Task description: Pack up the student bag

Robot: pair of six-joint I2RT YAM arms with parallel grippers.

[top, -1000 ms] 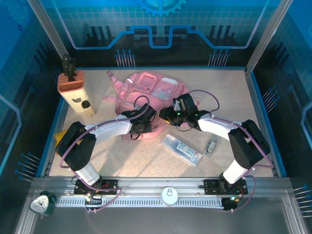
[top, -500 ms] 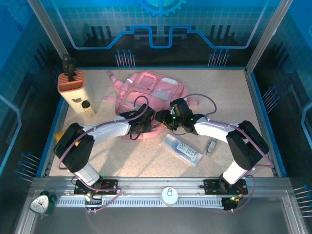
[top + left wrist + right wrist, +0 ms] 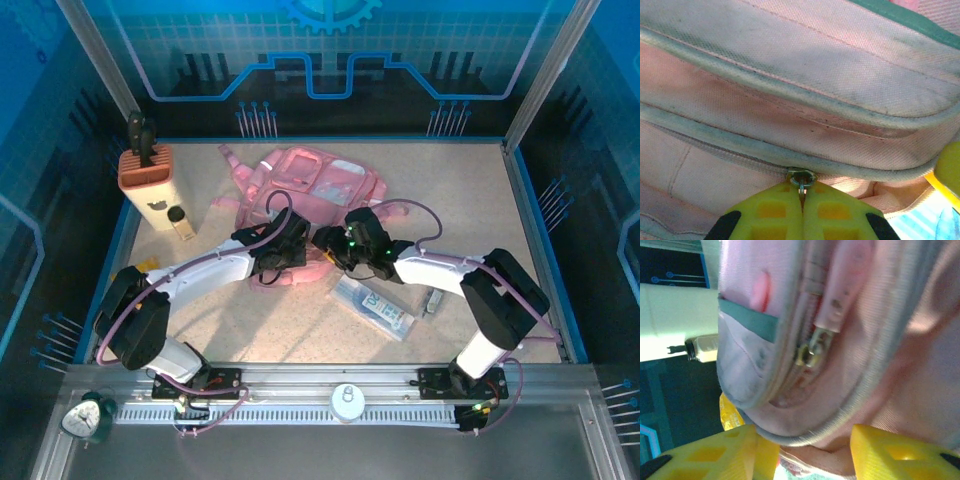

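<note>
Currently the student bag (image 3: 320, 185) lies flat on the table (image 3: 300, 335), in the upper middle of the top view, with its straps trailing toward the upper left. Both arms reach in from the bottom of the frame and meet at the bag's near edge. The left gripper (image 3: 298, 248) and the right gripper (image 3: 328, 243) sit just beside each other there.

From the left wrist, the left gripper (image 3: 802, 200) has its two yellow fingers (image 3: 772, 212) pressed fully together at the bottom centre of the frame. They pinch a small metal zipper pull (image 3: 801, 178) that hangs from the bag's piped seam. Pink fabric (image 3: 790, 75) fills the frame above it.

From the right wrist, the right gripper (image 3: 804, 436) has its yellow fingers (image 3: 715, 455) standing apart at the bottom corners of the frame. The bag's rounded edge (image 3: 805, 425) bulges between them. I cannot tell whether they press on it. A metal zipper slider (image 3: 812, 347) shows mid-frame along the bag's zip line.

Elsewhere in the top view, an orange holder (image 3: 145, 170) stands at the upper left, with a small bottle (image 3: 180, 222) just below it. A clear packet (image 3: 372, 305) lies right of centre, below the right gripper.
</note>
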